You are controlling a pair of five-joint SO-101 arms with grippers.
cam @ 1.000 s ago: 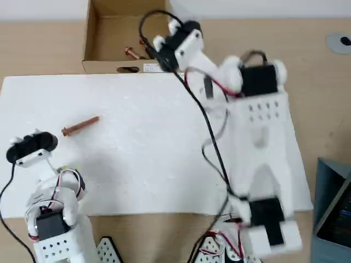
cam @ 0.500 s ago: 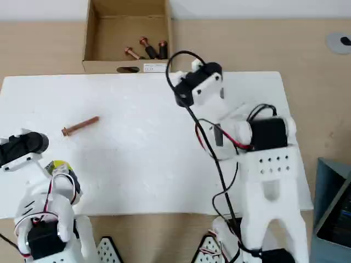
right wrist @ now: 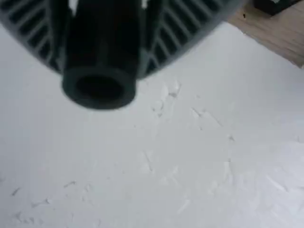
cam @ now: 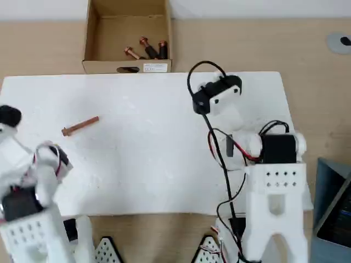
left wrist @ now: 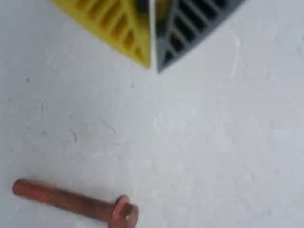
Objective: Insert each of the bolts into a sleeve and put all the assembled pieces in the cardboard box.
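One bolt [cam: 80,125] to go: flat on the white board [cam: 153,164], well apart from the cardboard box [cam: 104,67] with assembled pieces [cam: 147,49] inside. Black sleeve [right wrist: 99,88] clamped in right gripper [right wrist: 103,47]; left gripper [left wrist: 153,61] closed, empty, near the bolt. Likely next: open left, grab bolt, mate mid-board. Plenty of bare board between arms; mind the box wall at drop-off.

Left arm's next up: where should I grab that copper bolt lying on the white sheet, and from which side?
Probably take the copper bolt mid-shank from straight above, jaws across its length. It lies flat, and that leaves the plain tip, away from the flanged head, free for the black sleeve.
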